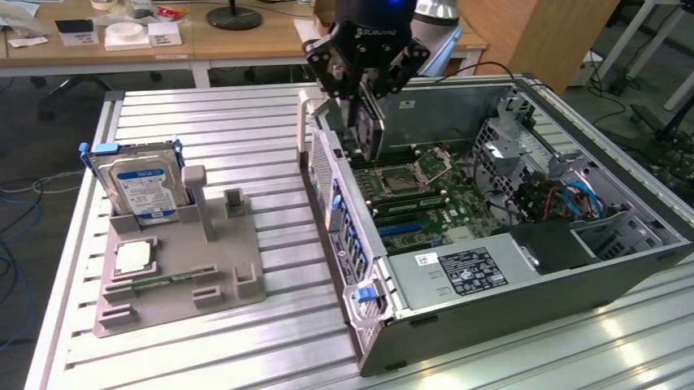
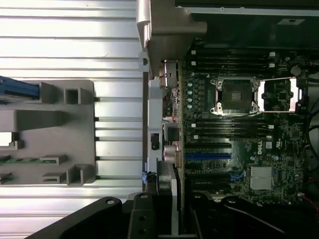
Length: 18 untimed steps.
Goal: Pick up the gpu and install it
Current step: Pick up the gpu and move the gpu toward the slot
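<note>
Well away from our gripper (image 1: 366, 81), on the exterior view's left, the blue-label hard drive (image 1: 136, 183) stands on its edge in the gray holder (image 1: 217, 284). We think that makes it easy to grab. Our gripper pinches the gpu (image 1: 369, 134) by its top edge. The card hangs straight down below the gripper, likely so its bottom edge can meet a slot. Under the gripper is the motherboard (image 1: 428, 199). It sits in the open computer case (image 1: 509, 321), which lies on its side so we can reach in from above.

gpu (image 1: 375, 130): upper part hidden by gripper (image 1: 368, 91) above computer case (image 1: 521, 318) | label (image 1: 469, 269) inside computer case: print unreadable
</note>
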{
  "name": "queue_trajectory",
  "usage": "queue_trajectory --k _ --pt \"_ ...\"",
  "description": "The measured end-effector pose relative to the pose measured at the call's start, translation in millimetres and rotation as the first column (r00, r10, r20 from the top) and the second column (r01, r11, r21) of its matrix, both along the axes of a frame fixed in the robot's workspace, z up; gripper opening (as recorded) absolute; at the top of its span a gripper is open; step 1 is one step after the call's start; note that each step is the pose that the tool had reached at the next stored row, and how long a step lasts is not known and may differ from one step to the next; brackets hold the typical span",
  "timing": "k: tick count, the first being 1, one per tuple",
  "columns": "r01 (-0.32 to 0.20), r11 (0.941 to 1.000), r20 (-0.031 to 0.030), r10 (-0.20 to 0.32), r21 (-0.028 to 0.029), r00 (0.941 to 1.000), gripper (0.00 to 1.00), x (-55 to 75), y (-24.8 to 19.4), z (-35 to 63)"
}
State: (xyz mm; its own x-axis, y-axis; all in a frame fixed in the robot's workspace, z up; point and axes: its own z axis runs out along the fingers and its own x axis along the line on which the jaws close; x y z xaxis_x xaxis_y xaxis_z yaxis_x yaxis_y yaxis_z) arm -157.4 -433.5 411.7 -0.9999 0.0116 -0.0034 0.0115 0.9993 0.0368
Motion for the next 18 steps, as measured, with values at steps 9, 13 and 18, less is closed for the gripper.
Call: queue_trajectory --k 9,13,18 --pt "0.000 1.0000 -0.0053 0.000 0.0001 1.0000 0.28 25.6 0.0 0.0" --pt "0.000 1.0000 -0.0053 0.000 0.0000 1.0000 0.28 38.2 0.0 0.0" --pt "-0.004 1.0000 -0.0054 0.004 0.0000 1.0000 0.28 54.0 0.0 0.0"
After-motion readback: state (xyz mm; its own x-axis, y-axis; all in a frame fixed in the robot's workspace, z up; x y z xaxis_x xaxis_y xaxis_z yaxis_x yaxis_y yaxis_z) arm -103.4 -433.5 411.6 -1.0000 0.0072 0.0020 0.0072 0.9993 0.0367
